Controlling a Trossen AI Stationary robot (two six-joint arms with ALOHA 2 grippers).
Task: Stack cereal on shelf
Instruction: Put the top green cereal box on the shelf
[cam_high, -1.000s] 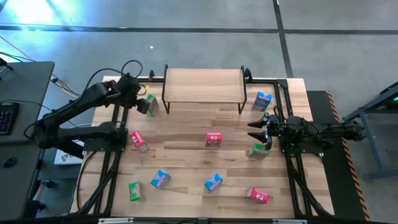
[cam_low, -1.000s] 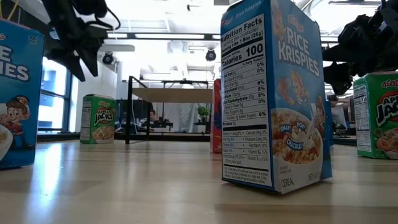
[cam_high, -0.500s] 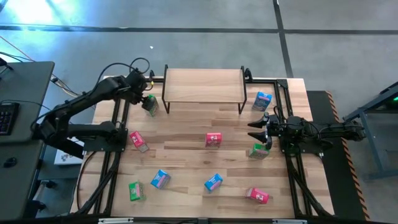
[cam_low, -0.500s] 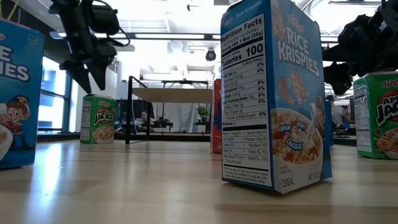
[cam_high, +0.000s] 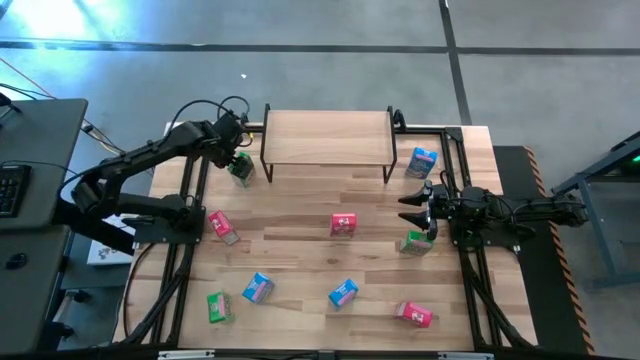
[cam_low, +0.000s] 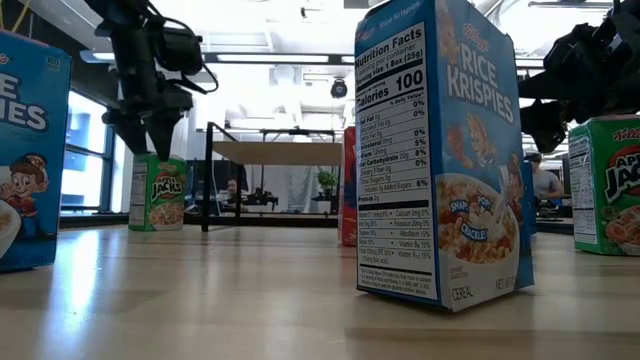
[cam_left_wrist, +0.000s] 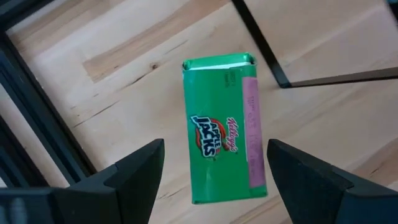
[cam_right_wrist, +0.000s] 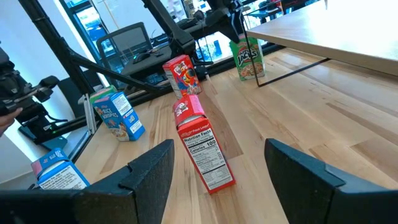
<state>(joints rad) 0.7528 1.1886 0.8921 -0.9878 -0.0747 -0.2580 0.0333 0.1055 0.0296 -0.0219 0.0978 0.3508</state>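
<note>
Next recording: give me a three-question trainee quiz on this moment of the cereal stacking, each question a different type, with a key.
1. True or false: a cereal box already sits on top of the shelf.
2. Multiple choice: the left end effector is poised over which box? A) the green box beside the shelf's left legs B) a blue box C) the red-pink box at mid-table.
3. Short answer: is the right end effector open or shut, and is it holding anything?

Key: 1. False, the shelf top is bare. 2. A. 3. Open, holding nothing; it waits at the table's right side near another green box.
</note>
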